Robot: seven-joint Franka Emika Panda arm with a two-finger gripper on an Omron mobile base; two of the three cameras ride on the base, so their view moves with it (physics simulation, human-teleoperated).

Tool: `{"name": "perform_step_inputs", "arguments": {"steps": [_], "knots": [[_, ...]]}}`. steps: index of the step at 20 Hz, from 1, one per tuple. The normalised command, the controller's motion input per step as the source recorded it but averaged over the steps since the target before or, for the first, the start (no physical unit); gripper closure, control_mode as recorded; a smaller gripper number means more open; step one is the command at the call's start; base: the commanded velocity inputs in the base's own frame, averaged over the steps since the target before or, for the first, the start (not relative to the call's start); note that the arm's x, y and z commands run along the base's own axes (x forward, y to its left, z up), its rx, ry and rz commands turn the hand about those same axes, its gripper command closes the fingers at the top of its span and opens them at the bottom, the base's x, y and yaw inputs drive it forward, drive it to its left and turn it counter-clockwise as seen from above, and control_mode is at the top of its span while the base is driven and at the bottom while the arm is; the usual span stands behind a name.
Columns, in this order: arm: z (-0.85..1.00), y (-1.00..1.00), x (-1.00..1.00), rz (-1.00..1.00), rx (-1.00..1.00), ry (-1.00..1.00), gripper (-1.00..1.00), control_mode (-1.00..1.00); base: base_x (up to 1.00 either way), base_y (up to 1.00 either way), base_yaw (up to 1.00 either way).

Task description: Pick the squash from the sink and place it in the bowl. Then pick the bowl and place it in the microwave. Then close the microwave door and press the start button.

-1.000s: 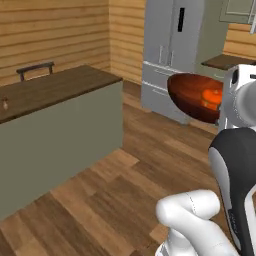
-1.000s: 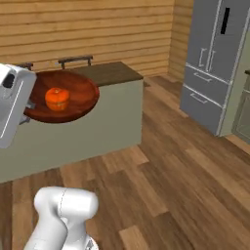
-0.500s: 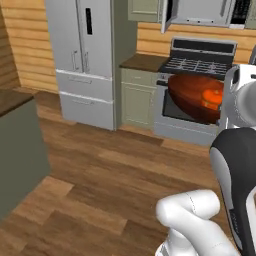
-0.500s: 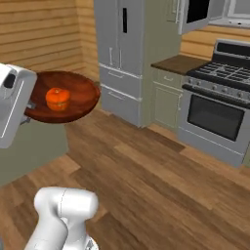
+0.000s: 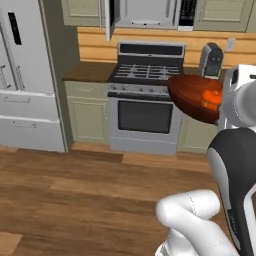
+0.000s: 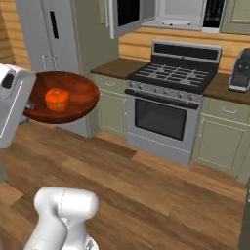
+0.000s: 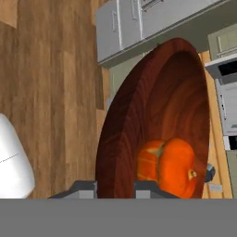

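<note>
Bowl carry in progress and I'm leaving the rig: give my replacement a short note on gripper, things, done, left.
Gripper: shut on the rim of the wide glossy reddish-brown bowl, held in the air.
Small orange-red squash: lying in the bowl.
Silver over-range microwave: above the gas stove, its door swung open.
Done: squash in bowl, bowl picked up.
Left: set bowl inside microwave, close the door, press start.

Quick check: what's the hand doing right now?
Hand: closed on the rim of the glossy reddish-brown round bowl, small orange squash inside.
</note>
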Motion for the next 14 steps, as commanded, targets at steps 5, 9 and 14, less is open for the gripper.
{"name": "perform_step_inputs", "arguments": {"steps": [5,9,14], "knots": [[0.0,0.0,0.0,0.0,0.0,0.0,1.0,1.0,1.0,-0.01,-0.33],[0.0,0.0,0.0,0.0,0.0,0.0,1.0,1.0,1.0,-0.04,-0.33],[0.0,0.0,0.0,0.0,0.0,0.0,1.0,1.0,0.9,-0.07,-0.31]]}}
